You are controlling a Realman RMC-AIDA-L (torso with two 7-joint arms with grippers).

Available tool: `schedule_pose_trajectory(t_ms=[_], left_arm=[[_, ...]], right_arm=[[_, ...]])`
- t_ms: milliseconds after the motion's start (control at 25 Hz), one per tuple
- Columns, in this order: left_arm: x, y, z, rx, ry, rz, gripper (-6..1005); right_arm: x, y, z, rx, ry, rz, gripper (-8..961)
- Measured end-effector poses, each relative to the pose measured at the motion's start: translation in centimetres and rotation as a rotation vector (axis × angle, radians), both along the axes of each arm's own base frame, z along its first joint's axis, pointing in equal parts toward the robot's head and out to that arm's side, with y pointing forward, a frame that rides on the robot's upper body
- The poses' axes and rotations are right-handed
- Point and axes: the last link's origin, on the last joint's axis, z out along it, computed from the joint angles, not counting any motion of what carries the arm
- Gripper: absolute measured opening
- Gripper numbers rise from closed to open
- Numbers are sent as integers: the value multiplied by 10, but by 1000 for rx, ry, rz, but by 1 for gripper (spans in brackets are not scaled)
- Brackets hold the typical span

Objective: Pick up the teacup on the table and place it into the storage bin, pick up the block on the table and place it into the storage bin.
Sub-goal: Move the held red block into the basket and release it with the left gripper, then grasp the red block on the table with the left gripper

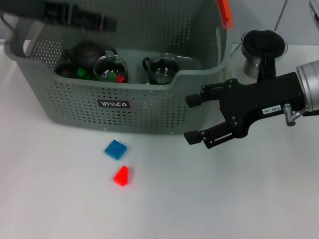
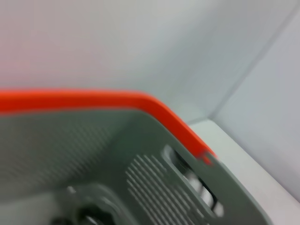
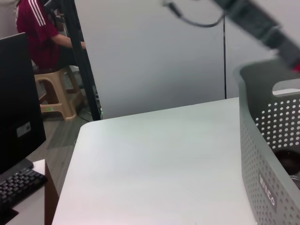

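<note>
The storage bin point(image 1: 149, 107) stands at the back of the white table, and its wall also shows in the right wrist view point(image 3: 262, 159). Inside it lie a glass teacup point(image 1: 110, 68), a dark teapot point(image 1: 87, 52), a glass pot point(image 1: 162, 69) and small green and red pieces. A blue block point(image 1: 115, 149) and a red block point(image 1: 121, 176) lie on the table in front of the bin. My right gripper point(image 1: 193, 118) hovers open and empty by the bin's front right corner, to the right of the blocks. My left gripper point(image 1: 94, 20) is a blurred dark shape above the bin's back left.
A glass vessel with a black lid point(image 1: 261, 47) stands on the table to the right of the bin, behind my right arm. An orange handle clip point(image 1: 225, 12) sits on the bin's right rim. The left wrist view looks down past the orange rim point(image 2: 154, 105) into the bin.
</note>
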Motion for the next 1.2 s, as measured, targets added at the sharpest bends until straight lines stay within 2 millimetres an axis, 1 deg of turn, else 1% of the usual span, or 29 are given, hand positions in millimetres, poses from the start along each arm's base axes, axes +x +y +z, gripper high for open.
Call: schedule_pose_trajectory(t_ms=[80,200,440,520,640,760,800,880,1000,1120,1200], left_arm=[[0,15,5,32,3,12,669],[-3,29,11,122,0,31,669],[-6,34,14,180,14,26,669],[-5,34,16,192,37,13,745],[2,31,28,231,93,-33,859],[13,19,36,220,128,-100,950],[18,11,37,190,147,-137,950],[22,-2,33,131,180,-181,950],[23,-29,19,8,220,-232,950],[21,-51,5,-48,245,-281,950],[19,-62,-5,-77,278,-309,950]], right_arm=[[0,0,0,-4,2,1,945],[-1,-1,0,-9,4,0,945],[0,-1,0,-9,5,-3,945],[0,-1,0,-8,6,-4,945],[0,0,0,-7,7,-4,945],[-2,0,1,-4,11,-3,944],[-2,1,0,-3,14,-3,944],[-3,2,0,3,21,-6,944],[-5,4,0,17,36,-11,944],[-5,5,1,28,49,-19,944],[-5,5,2,35,56,-23,944]])
